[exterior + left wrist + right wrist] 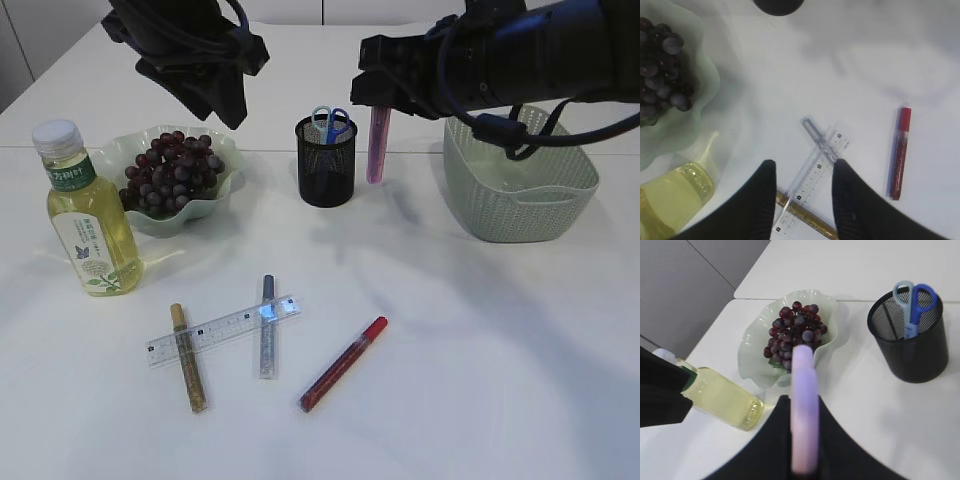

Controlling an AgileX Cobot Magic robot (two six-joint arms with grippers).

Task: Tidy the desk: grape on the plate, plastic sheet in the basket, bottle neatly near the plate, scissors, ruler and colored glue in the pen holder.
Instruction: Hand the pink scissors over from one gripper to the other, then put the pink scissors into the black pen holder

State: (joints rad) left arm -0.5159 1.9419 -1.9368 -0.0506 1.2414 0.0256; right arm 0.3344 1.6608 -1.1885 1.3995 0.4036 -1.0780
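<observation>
Right claw (380, 108) around translucent pink glue tube (378, 145)

the right gripper (804, 440) is black and clasps a pale pink-purple glue tube (378, 143). beyond its jaws, dark purple-red grapes (794, 332) fill a pale green wavy plate (752, 357); a black mesh pen holder (912, 347) shows blue scissors (914, 305) handles. below the black left gripper (802, 200) jaws lie a clear ruler (815, 180) with black marks, a gold glue stick (805, 217) and a silver one (814, 134); a red one (900, 152) lies aside. the bottle (88, 215) is yellow, white-capped. the basket (520, 190) is pale green weave.
</observation>
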